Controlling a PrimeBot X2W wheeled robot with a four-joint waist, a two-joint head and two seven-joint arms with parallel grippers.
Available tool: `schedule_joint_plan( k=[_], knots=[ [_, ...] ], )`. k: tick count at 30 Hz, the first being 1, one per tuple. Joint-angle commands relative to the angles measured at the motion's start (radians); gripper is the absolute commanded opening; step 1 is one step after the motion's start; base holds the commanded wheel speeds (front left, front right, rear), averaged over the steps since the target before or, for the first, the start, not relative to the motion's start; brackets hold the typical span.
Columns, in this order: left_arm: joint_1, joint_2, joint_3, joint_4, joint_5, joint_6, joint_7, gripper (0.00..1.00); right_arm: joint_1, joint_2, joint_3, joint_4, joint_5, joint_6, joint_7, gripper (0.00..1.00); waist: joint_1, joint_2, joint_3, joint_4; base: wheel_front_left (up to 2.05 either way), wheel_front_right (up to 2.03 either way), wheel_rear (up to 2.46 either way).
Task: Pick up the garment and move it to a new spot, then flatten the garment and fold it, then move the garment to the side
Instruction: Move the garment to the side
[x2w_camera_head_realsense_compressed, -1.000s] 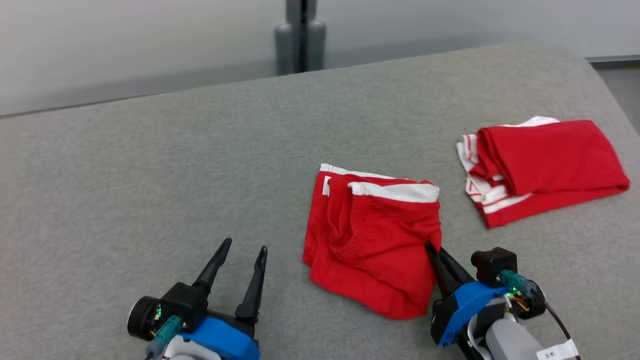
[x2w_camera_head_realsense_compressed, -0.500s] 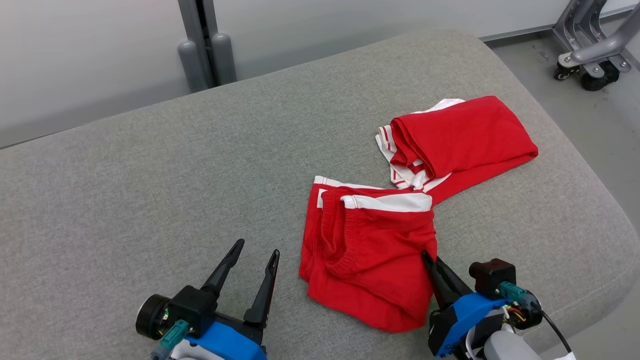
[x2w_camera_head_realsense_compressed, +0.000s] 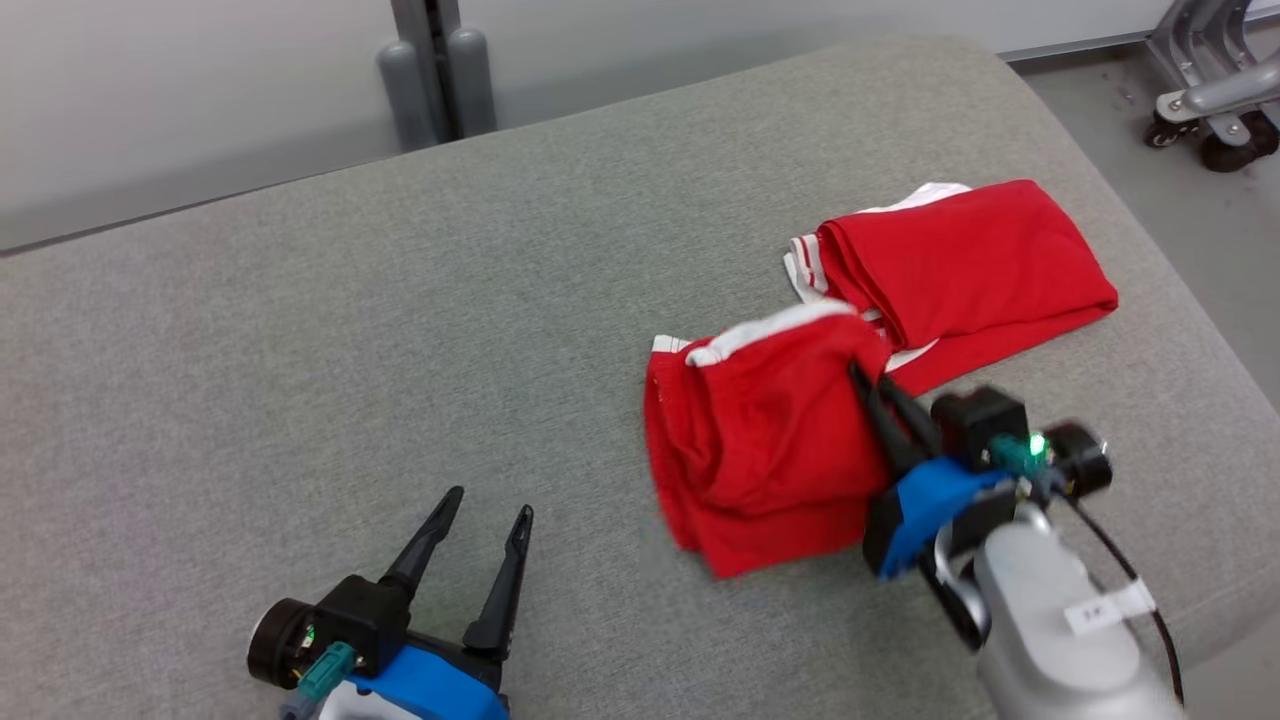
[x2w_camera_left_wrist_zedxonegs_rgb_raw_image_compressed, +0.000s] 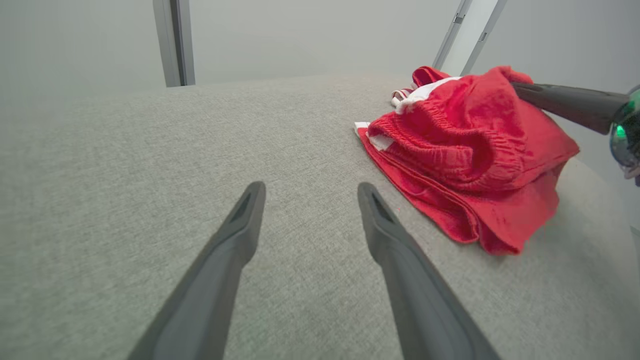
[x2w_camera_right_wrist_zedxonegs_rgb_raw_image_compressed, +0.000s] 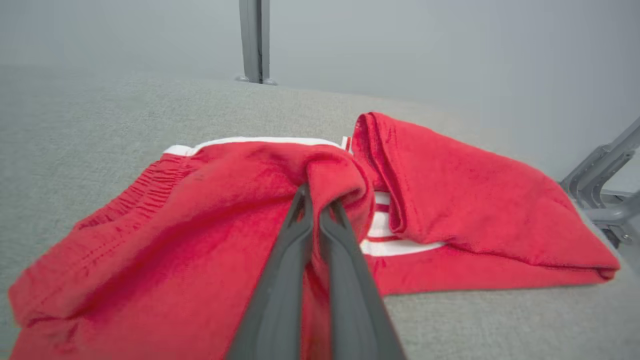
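The right gripper (x2w_camera_head_realsense_compressed: 862, 376) clamps the right edge of the folded red white-trimmed shorts (x2w_camera_head_realsense_compressed: 760, 450) (edge raised); the left gripper (x2w_camera_head_realsense_compressed: 490, 502) gapes wide, near-left.

garment (x2w_camera_head_realsense_compressed: 770, 450) matt cloth; pad (x2w_camera_head_realsense_compressed: 300, 350) prob. coarse woven fabric

Left gripper (x2w_camera_left_wrist_zedxonegs_rgb_raw_image_compressed: 310, 190): two dark fingers (x2w_camera_left_wrist_zedxonegs_rgb_raw_image_compressed: 235, 240) spread wide, empty, low over the tabletop.
Tabletop (x2w_camera_left_wrist_zedxonegs_rgb_raw_image_compressed: 125, 165): grey woven fabric covering.
Garment (x2w_camera_left_wrist_zedxonegs_rgb_raw_image_compressed: 465, 150): red, white trim, elastic waistband, bunched at right; its top fold is pinched and raised by the right gripper (x2w_camera_left_wrist_zedxonegs_rgb_raw_image_compressed: 516, 88).
Second red garment (x2w_camera_left_wrist_zedxonegs_rgb_raw_image_compressed: 424, 76): partly hidden behind the first.
Post (x2w_camera_left_wrist_zedxonegs_rgb_raw_image_compressed: 174, 42): grey, upright, beyond the far edge.
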Motion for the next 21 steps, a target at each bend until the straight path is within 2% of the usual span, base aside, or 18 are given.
schedule_joint_plan(
  k=[1,7,11,18,21],
  knots=[
    [-0.003,0.006,0.005,0.002,-0.002,-0.001,-0.004,1.0,-0.035,-0.004,-0.013,-0.012,-0.033,0.0,0.011,0.0,0.0,0.0,0.011,0.012,0.0,0.0,0.0],
    [-0.01,0.025,0.005,0.006,-0.014,-0.001,-0.004,1.0,-0.17,-0.004,-0.094,-0.075,-0.22,0.0,0.113,0.0,0.0,0.0,0.04,0.049,0.0,0.0,0.0],
    [-0.02,0.032,-0.002,0.001,-0.019,-0.001,-0.004,1.0,-0.211,-0.006,-0.188,-0.089,-0.343,0.0,0.192,0.0,0.0,0.0,0.056,0.075,0.0,0.0,0.0],
    [-0.042,0.044,0.003,-0.006,-0.038,-0.001,-0.004,1.0,-0.219,-0.081,-0.39,-0.109,-0.479,-0.001,0.286,0.0,0.0,0.0,0.083,0.118,0.0,0.0,0.0],
    [-0.052,0.052,0.006,-0.007,-0.042,-0.001,-0.004,1.0,-0.211,-0.092,-0.468,-0.131,-0.531,0.0,0.312,0.0,0.0,0.0,0.092,0.13,0.0,0.0,0.0]
  ],
)
